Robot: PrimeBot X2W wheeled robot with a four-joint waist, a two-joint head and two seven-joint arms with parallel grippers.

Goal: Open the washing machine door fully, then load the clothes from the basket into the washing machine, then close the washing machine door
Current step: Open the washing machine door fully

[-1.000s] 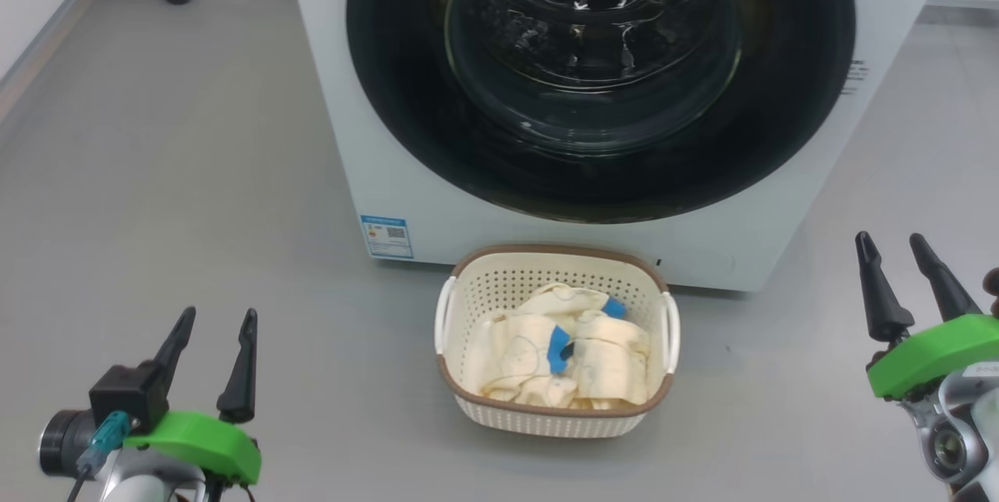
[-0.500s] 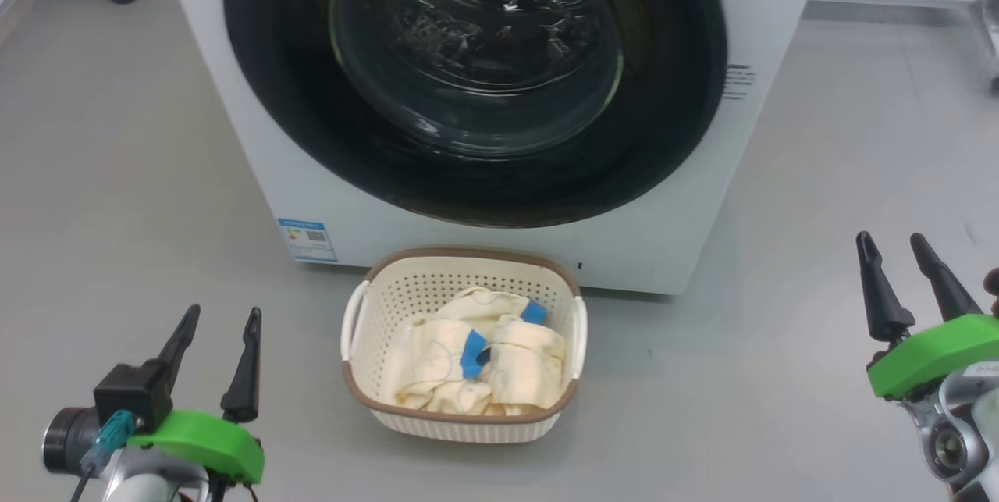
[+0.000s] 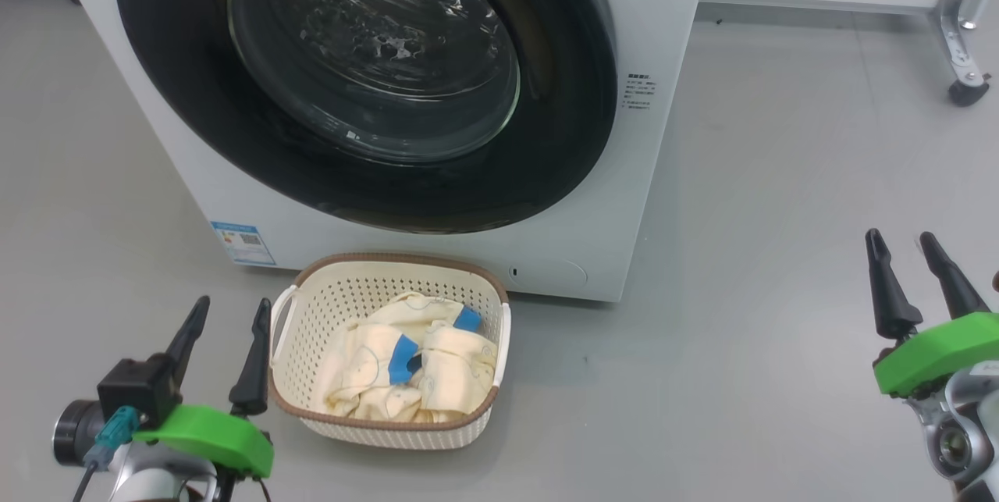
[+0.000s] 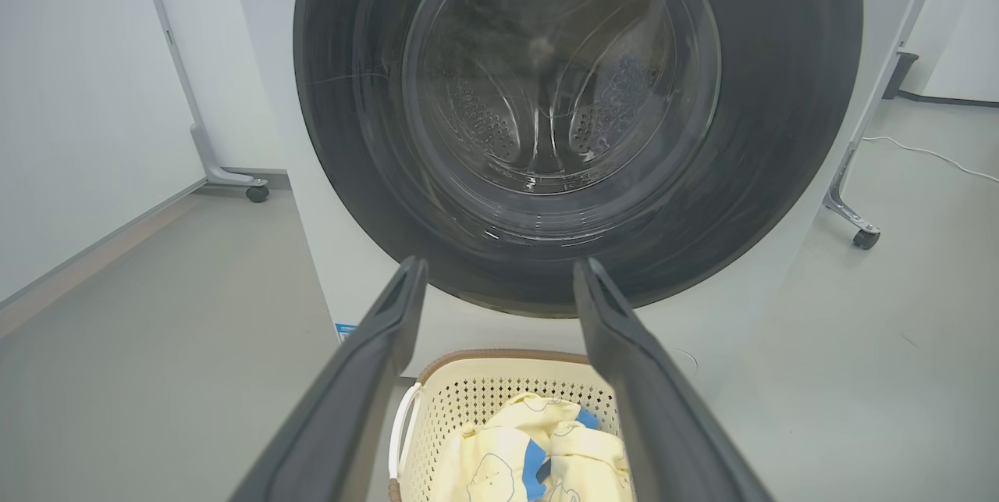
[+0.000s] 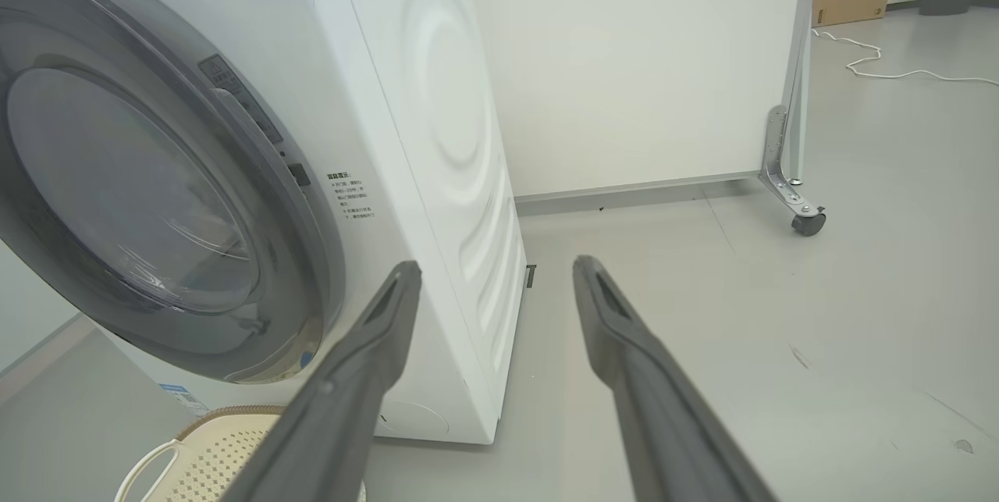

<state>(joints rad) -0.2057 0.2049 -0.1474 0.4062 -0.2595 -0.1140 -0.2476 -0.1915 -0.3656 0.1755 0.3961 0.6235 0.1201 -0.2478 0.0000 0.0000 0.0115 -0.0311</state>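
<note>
The white washing machine (image 3: 648, 26) stands ahead and to the left, its round black-rimmed door (image 3: 562, 112) lying flat against the front, shut. On the floor before it sits the cream basket (image 3: 394, 430) holding pale yellow clothes (image 3: 367, 365) with blue patches. My left gripper (image 3: 230, 308) is open and empty just left of the basket. My right gripper (image 3: 901, 240) is open and empty far to the right, over bare floor. The left wrist view looks at the door (image 4: 780, 96) and basket (image 4: 499, 389); the right wrist view sees the machine's right side (image 5: 437, 135).
Grey floor (image 3: 780, 174) stretches to the right of the machine. A metal frame leg on a castor (image 3: 965, 88) stands at the far right by the white wall. A white cable (image 5: 897, 72) lies on the floor farther back.
The head camera has swung to the right, so machine and basket sit further left in its view. Both grippers stay open and keep their places in the picture.
</note>
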